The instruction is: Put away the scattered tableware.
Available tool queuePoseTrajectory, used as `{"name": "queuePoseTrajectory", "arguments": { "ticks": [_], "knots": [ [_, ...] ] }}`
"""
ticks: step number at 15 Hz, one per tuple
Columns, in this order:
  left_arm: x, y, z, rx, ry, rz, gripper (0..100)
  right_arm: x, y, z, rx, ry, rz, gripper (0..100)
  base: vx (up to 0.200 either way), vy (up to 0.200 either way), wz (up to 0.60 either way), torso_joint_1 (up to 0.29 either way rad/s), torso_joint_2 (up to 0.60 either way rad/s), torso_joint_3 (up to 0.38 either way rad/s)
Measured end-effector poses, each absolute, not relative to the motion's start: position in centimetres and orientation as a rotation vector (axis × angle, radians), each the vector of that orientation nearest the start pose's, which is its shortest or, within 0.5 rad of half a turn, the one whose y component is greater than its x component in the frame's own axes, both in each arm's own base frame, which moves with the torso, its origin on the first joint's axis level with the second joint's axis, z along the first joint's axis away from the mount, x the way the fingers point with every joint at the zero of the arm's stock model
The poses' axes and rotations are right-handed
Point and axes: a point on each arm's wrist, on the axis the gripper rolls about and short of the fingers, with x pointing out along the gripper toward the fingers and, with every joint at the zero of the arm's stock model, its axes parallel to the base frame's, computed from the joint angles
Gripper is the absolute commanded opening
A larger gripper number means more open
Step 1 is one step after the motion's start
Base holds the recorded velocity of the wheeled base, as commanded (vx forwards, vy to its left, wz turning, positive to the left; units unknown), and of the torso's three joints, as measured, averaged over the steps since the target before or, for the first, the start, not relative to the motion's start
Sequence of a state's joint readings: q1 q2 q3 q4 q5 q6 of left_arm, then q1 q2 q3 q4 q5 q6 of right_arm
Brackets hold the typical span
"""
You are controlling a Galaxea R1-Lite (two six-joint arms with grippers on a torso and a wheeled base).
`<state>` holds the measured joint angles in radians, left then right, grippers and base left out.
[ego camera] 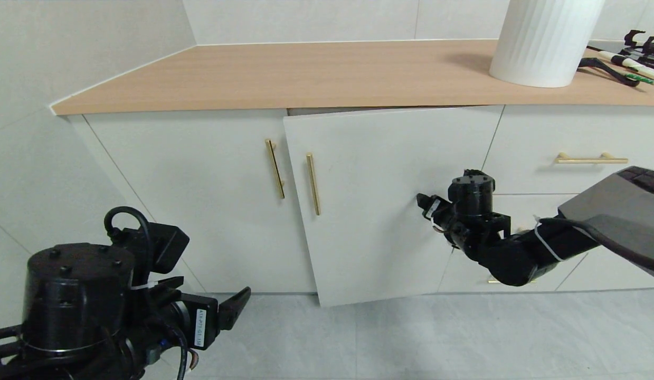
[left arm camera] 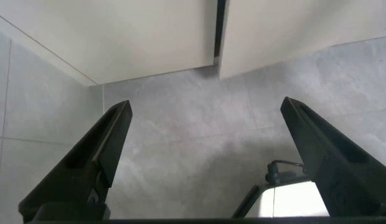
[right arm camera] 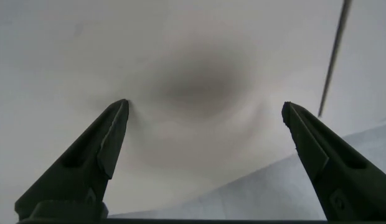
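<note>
Here the wooden countertop (ego camera: 305, 74) runs well above both grippers, its front edge overhanging the white cabinets. Straight ahead of the right gripper (right arm camera: 205, 111) stands the ajar cabinet door (ego camera: 379, 211), its handle side swung out from the neighbouring door (ego camera: 200, 200). This gripper's jaws are spread wide with nothing between them. The tips sit right at the door's plain face; whether they touch it cannot be told. Grey tiled floor (ego camera: 411, 338) lies open below it and under the left gripper (left arm camera: 205, 107), which hangs low, opened wide and holding nothing.

Above and beyond the right gripper a ribbed white vessel (ego camera: 543, 42) stands on the countertop, its top cut off. Just past it lies the tableware (ego camera: 630, 66), dark and white-handled pieces partly cut by the frame edge and hard to tell apart. The door's gold bar handle (ego camera: 313, 183) is well aside of the right gripper. A small label (ego camera: 200, 327) near the left gripper carries print too small to read.
</note>
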<state>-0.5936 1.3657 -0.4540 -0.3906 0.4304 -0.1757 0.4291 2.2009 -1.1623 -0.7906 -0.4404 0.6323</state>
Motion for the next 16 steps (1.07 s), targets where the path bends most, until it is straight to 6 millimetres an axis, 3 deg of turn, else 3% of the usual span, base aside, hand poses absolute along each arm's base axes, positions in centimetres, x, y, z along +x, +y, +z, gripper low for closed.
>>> {"name": "queuePoseTrajectory", "arguments": {
  "ticks": [3, 9, 11, 13, 16],
  "knots": [
    [16.5, -10.0, 15.1, 0.084, 0.467, -0.118, 100, 40.8, 16.3, 10.4, 0.523, 0.165, -0.172, 100, 0.0, 0.0, 0.0, 0.0, 0.0, 0.0],
    [16.5, -10.0, 15.1, 0.085, 0.469, -0.118, 100, 42.0, 15.3, 10.6, 0.53, 0.128, -0.229, 100, 0.0, 0.0, 0.0, 0.0, 0.0, 0.0],
    [16.6, -10.0, 15.1, 0.083, 0.466, -0.117, 100, 40.9, 15.4, 11.1, 0.541, 0.138, -0.183, 100, 0.0, 0.0, 0.0, 0.0, 0.0, 0.0],
    [16.6, -10.0, 15.3, 0.07, 0.451, -0.118, 100, 38.7, 15.9, 12.4, 0.545, 0.18, -0.072, 100, 0.0, 0.0, 0.0, 0.0, 0.0, 0.0],
    [16.2, -9.7, 16.5, 0.026, 0.379, -0.118, 100, 34.7, 14.9, 16.7, 0.53, 0.145, 0.013, 100, 0.0, 0.0, 0.0, 0.0, 0.0, 0.0]
  ]
}}
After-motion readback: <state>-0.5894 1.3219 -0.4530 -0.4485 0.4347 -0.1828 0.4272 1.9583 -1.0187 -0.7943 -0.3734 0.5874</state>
